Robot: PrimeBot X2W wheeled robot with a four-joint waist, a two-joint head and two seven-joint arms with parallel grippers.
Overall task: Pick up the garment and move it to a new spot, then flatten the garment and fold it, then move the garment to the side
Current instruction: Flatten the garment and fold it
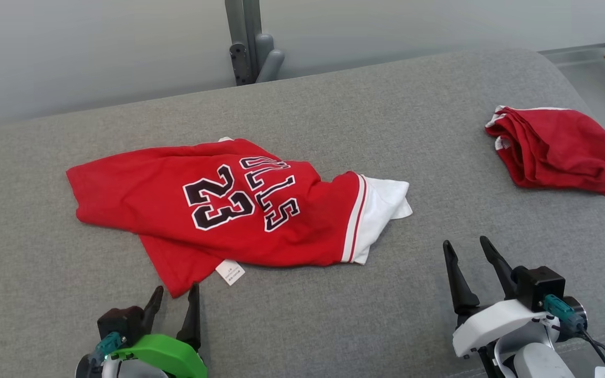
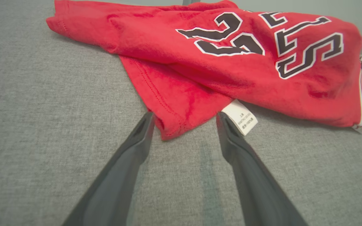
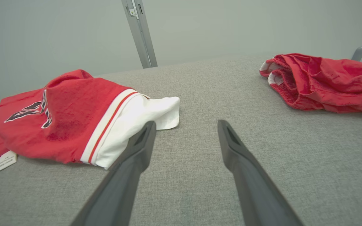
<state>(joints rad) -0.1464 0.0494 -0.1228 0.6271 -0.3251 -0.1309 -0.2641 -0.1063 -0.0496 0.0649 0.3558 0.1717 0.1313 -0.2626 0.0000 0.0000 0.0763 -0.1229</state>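
The garment, a red jersey (image 1: 229, 210), lies rumpled left of middle on the grey padded surface (image 1: 334, 325), so the first step, the pick-up, is judged not yet begun. The left gripper (image 1: 176, 287) is held low, jaws wide and empty, with the jersey's near corner just at their tips. The right gripper (image 1: 465, 241), equally wide, is held near the white-trimmed end. Next, the left jaws would need to be eased forward over that corner and closed on it.

Red jersey (image 1: 239, 205) with black-and-white lettering, white-trimmed; grey surface (image 1: 334, 131).
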